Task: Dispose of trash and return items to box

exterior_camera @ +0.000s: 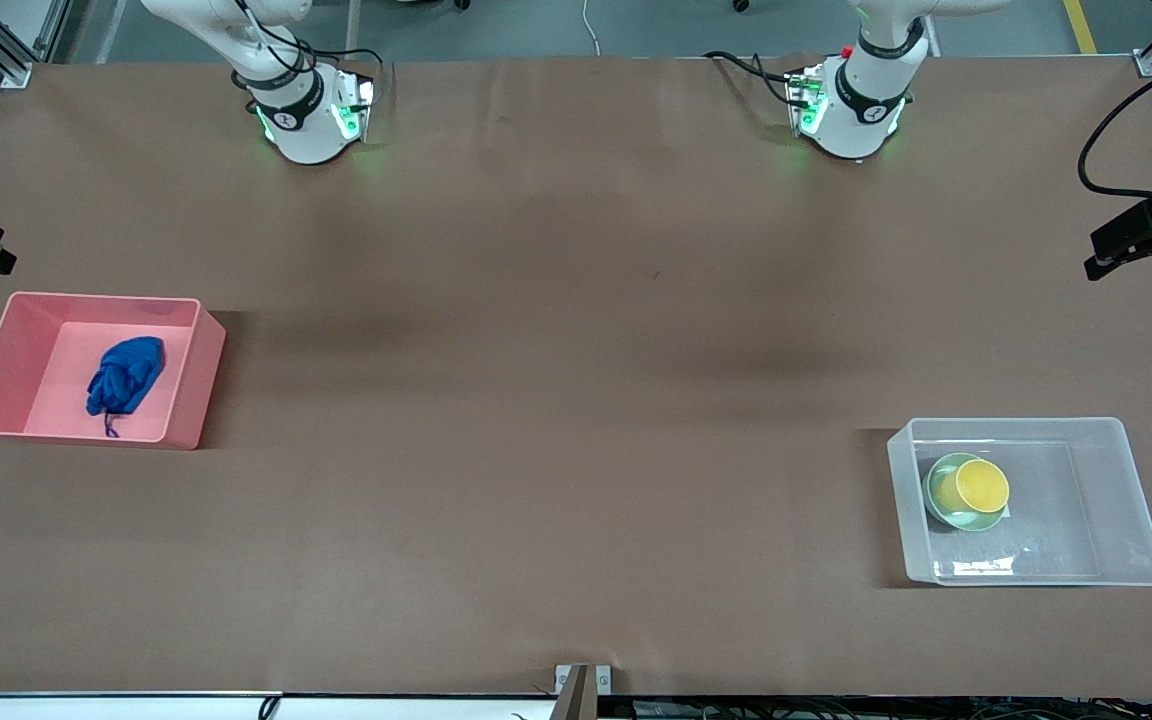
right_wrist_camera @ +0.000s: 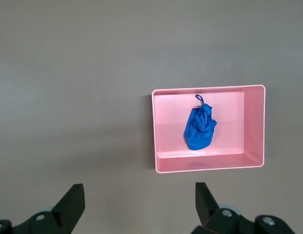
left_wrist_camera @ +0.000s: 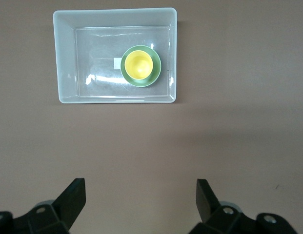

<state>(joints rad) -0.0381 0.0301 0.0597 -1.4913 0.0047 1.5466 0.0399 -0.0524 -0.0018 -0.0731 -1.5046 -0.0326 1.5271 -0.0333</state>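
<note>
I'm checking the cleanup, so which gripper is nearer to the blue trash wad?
Right. The right gripper hangs open above bare table beside the pink bin that holds the blue wad; the left gripper hangs open near the clear box.

Brown table surface [exterior_camera: 576,400]; grey floor [exterior_camera: 536,25] above; aluminium frame corners.

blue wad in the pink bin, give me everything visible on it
The blue wad is bright blue, crumpled thin soft material, bunched into an oblong lump with a thin looped strand trailing from one end. It lies loose on the floor of the pink bin, roughly mid-floor, clear of the walls. Neither hand touches it.
</note>
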